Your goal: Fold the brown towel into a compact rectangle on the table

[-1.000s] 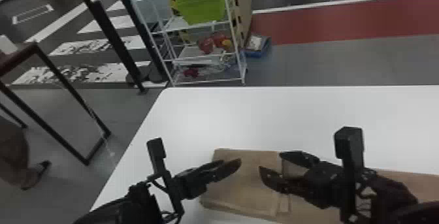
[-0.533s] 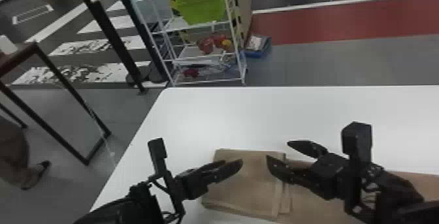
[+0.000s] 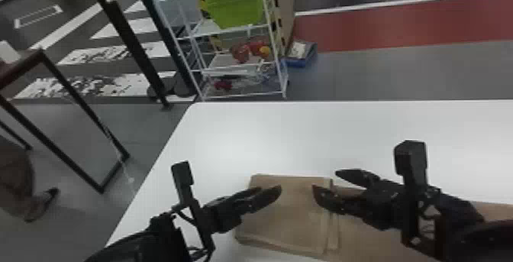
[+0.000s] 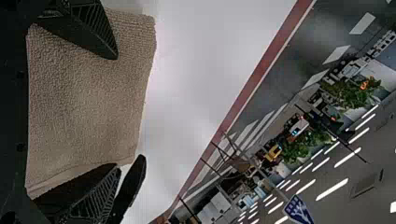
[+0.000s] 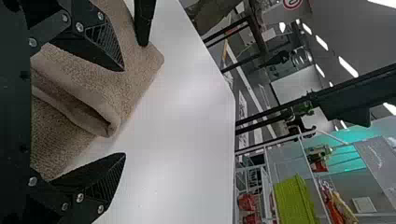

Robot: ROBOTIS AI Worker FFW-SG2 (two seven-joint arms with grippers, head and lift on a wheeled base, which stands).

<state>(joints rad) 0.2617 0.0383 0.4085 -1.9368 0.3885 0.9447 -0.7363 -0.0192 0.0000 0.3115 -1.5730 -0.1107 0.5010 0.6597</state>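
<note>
Head view: two grippers, left gripper (image 3: 271,189) and right gripper (image 3: 325,178), over one part-folded brown towel (image 3: 284,223) on one table (image 3: 290,139). Right has moved outward. Left wrist view: two fingers (image 4: 100,35), open. Right wrist view: two, open.

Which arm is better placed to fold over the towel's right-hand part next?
Right, probably: the open right gripper is nearer that part of the towel; the left gripper is at its folded left end.

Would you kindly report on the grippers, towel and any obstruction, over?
Left gripper and right gripper open, above brown towel. Towel partly folded, remainder extending rightward. Possible obstruction: the grippers themselves, close together.
</note>
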